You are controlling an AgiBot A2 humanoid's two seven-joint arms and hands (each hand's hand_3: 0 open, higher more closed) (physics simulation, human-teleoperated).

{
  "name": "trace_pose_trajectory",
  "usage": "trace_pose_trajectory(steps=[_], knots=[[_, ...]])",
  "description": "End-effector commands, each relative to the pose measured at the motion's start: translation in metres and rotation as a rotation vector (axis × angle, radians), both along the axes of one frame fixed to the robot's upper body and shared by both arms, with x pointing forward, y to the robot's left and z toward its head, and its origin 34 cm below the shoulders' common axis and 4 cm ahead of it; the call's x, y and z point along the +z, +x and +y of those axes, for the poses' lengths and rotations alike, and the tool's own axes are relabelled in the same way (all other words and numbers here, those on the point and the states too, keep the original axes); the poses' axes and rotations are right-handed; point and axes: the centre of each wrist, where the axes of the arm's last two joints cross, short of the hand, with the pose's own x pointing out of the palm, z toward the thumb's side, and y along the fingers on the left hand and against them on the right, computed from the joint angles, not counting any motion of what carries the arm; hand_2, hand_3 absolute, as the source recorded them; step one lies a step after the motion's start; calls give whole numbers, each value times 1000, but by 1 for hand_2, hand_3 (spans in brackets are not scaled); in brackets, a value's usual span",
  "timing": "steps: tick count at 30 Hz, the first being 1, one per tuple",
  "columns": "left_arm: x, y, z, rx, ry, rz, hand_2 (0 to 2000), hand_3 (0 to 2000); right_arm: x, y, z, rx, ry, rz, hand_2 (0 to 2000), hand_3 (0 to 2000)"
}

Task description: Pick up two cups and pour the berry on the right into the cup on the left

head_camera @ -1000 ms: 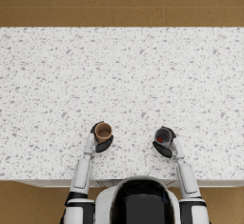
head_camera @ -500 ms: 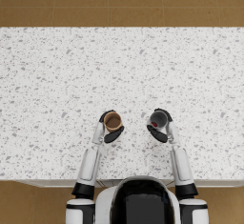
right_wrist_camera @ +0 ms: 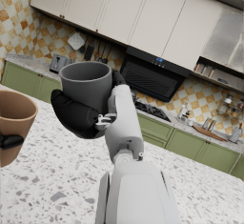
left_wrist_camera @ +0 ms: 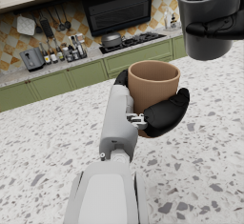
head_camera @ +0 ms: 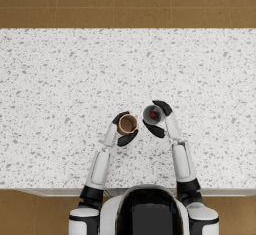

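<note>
both cups are lifted off the table (head_camera: 60, 79) and have been brought together since a second ago; they now sit close, not touching. the left robot hand (head_camera: 125, 129) is closed round the brown cup (head_camera: 127, 124), held upright. the right robot hand (head_camera: 161, 119) is closed round the grey cup (head_camera: 152, 114), which sits slightly higher with the red berry (head_camera: 154, 114) still inside. judgement: pickup done, pour not yet begun; tilting the grey cup is next.
</note>
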Motion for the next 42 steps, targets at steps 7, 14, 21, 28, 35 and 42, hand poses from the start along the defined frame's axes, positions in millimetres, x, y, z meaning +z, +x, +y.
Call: trace_pose_trajectory(steps=[7, 14, 21, 28, 35, 42], knots=[[2, 8, -4, 2, -8, -1, 2000, 1280, 27, 0, 23, -29, -176, -148, 2000, 1280], [2, 10, -5, 7, -15, 1, 2000, 1280, 38, -4, 27, -117, -352, -250, 2000, 1280], [0, 12, -7, 8, -18, 16, 2000, 1280, 44, -12, 35, -200, -532, -343, 2000, 1280], [1, 12, -8, 8, -24, 14, 2000, 1280, 45, -15, 34, -315, -714, -416, 2000, 1280], [-5, 11, -8, 9, -23, 35, 2000, 1280, 45, -19, 40, -411, -891, -489, 2000, 1280], [1, 14, -10, 9, -33, 18, 2000, 1280, 47, -20, 39, -532, -1080, -563, 2000, 1280]])
